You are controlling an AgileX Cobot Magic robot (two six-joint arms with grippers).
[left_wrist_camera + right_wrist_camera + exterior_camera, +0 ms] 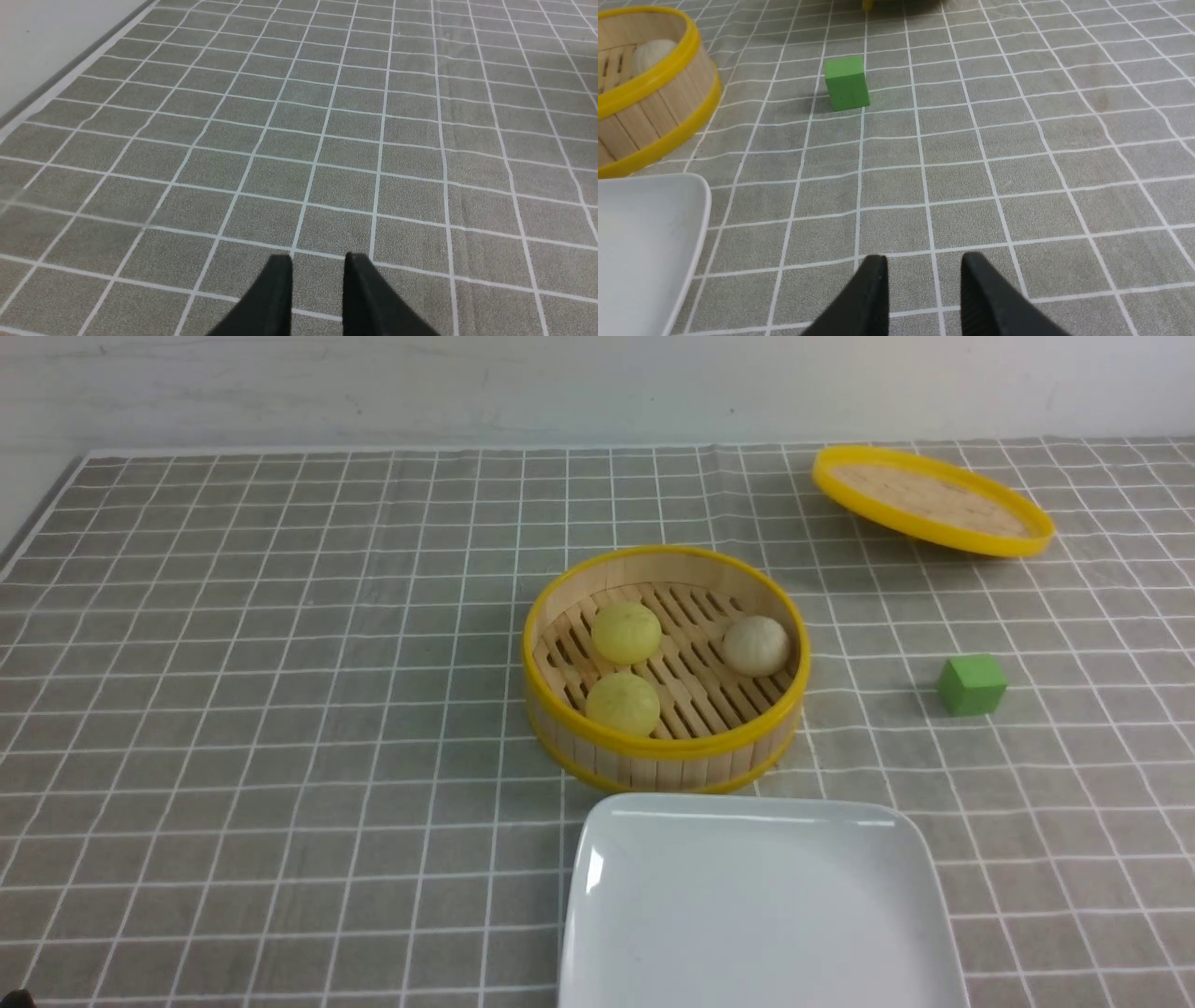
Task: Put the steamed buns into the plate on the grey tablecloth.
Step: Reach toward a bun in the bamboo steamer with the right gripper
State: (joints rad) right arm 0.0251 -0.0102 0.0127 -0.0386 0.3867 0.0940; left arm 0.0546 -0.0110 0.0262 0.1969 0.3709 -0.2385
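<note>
Grey tablecloth (280,709): 3 buns (626,633) in steamer (653,761), plate (597,859) bare. L claw (318,257), R claw (924,257) part-spread, empty; nxt prob. grab bun.

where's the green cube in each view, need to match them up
Front view: cube right of the steamer, apart from it.
Left wrist view: not in it; only cloth shows.
Right wrist view: cube beyond the plate corner, apart from the steamer.
Shared landmark: the steamer, in front and right wrist views.
</note>
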